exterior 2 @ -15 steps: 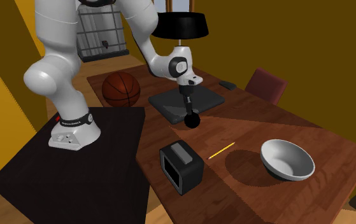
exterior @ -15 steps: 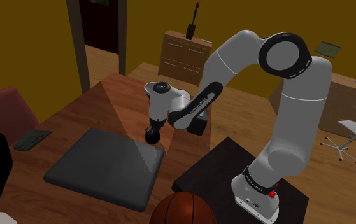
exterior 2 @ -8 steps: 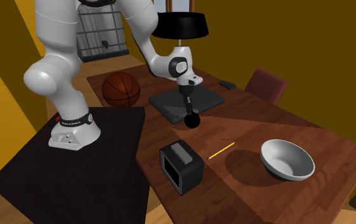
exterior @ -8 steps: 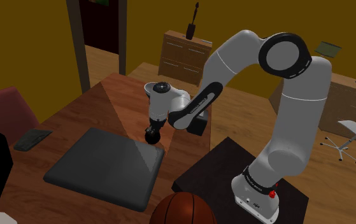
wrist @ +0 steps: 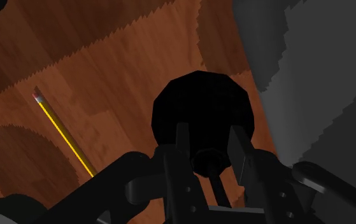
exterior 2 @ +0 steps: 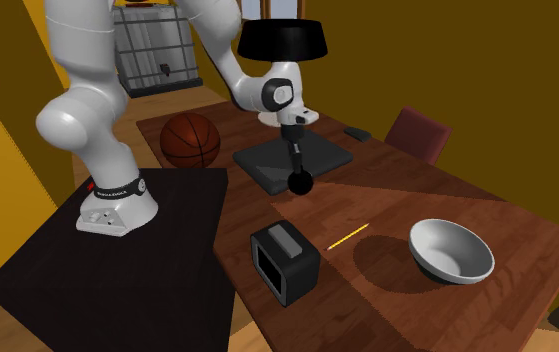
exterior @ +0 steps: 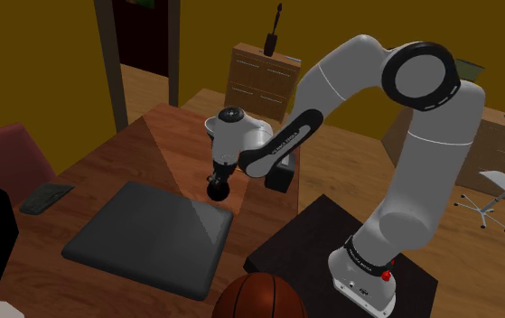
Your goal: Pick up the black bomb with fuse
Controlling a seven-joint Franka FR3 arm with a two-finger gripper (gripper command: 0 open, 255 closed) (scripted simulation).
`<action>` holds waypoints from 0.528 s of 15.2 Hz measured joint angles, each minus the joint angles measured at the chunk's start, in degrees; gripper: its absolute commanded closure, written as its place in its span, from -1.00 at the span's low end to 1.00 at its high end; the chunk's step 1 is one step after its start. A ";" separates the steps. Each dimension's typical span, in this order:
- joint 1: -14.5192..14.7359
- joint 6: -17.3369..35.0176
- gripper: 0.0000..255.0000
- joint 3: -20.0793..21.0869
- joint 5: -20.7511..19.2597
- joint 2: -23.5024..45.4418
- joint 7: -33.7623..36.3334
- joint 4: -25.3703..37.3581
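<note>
The black bomb (wrist: 202, 111) is a round black ball with a short neck and fuse on top. My gripper (wrist: 209, 151) is shut on that neck, and the ball hangs below the fingers (wrist: 181, 141). In the shoulder view the bomb (exterior: 217, 186) hangs a little above the brown wooden table (exterior: 164, 135), beside the corner of a dark grey mat (exterior: 146, 235). The second exterior view shows the bomb (exterior 2: 301, 183) under the gripper (exterior 2: 296, 165), off the table (exterior 2: 407, 190) at the mat's (exterior 2: 312, 152) near edge.
A yellow pencil (exterior 2: 347, 236) lies on the table to the right of the bomb in the second exterior view. Close by are a black boxy device (exterior 2: 285, 263), a white bowl (exterior 2: 451, 250), a basketball (exterior 2: 189, 139) and a black-shaded lamp (exterior 2: 283, 40). A dark red chair (exterior: 6, 158) stands at the table's far side.
The arm has risen a little, lifting the bomb up from the table surface. The gripper stays shut on it.
</note>
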 measured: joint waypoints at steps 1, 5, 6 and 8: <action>-0.21 -0.49 1.00 0.35 0.69 -0.73 -0.56 -0.15; -1.12 -2.73 1.00 1.64 3.59 -3.51 -3.17 -0.23; -1.25 -3.28 1.00 1.96 4.30 -4.25 -3.69 -0.32; -1.49 -4.35 1.00 2.44 5.52 -5.40 -4.70 -0.22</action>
